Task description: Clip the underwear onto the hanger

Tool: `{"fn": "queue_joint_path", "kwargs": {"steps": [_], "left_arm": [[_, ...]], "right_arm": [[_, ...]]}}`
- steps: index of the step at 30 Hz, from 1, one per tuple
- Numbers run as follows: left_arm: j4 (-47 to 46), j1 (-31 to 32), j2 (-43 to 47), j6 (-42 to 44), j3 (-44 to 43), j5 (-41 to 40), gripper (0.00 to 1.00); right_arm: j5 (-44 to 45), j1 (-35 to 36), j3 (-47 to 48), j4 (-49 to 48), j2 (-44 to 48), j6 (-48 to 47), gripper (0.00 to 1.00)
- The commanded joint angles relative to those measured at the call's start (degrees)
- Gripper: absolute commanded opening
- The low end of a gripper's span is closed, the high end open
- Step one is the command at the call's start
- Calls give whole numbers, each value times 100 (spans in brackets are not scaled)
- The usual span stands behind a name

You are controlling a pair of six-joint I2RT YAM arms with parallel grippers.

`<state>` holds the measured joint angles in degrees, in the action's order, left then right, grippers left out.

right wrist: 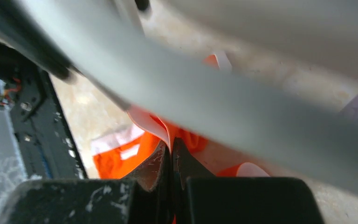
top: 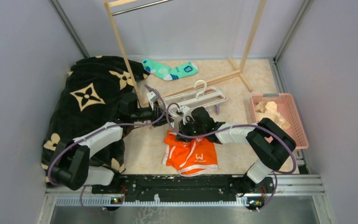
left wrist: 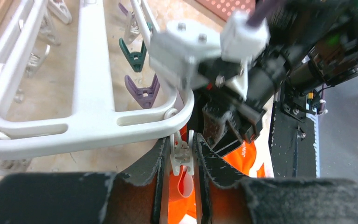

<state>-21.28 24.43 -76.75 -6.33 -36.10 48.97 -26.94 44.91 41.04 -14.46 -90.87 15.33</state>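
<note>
The orange underwear [top: 191, 157] lies on the table in front of the arms, its top edge lifted. My right gripper [right wrist: 171, 148] is shut on its white waistband, which rises above the fingertips. The white hanger [top: 196, 98] lies just behind it. In the left wrist view my left gripper [left wrist: 182, 148] is shut on a small white clip [left wrist: 182, 151] that hangs from the near corner of the hanger [left wrist: 93, 126]. A fold of orange underwear [left wrist: 242, 156] shows right under that clip. The right gripper [left wrist: 230, 128] is close beside it.
A black blanket with beige flowers [top: 93, 93] covers the left side. A teal sock [top: 170, 70] lies at the back by the wooden rack [top: 125, 51]. A pink basket [top: 291, 112] with beige cloth stands at the right. Purple [left wrist: 142, 91] and teal [left wrist: 135, 53] clips hang from the hanger.
</note>
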Motion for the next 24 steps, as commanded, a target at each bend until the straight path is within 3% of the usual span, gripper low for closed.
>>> {"fn": "queue_joint_path", "kwargs": {"steps": [1, 6, 15, 21, 24], "left_arm": [[-443, 71, -10, -105, -379, 94, 0], [-418, 69, -19, -84, -391, -9, 0], [-359, 57, 10, -32, -336, 8, 0], [-343, 59, 19, -35, -325, -5, 0], [-325, 54, 26, -33, -315, -9, 0]], "right_arm": [[625, 267, -349, -990, 172, -605, 1], [1361, 672, -555, -1306, 69, -1162, 10], [1284, 678, -1037, -1612, 345, -1882, 31], [1091, 679, -1153, -1734, 454, -2047, 34], [1095, 666, -1143, -1780, 452, -1968, 28]]}}
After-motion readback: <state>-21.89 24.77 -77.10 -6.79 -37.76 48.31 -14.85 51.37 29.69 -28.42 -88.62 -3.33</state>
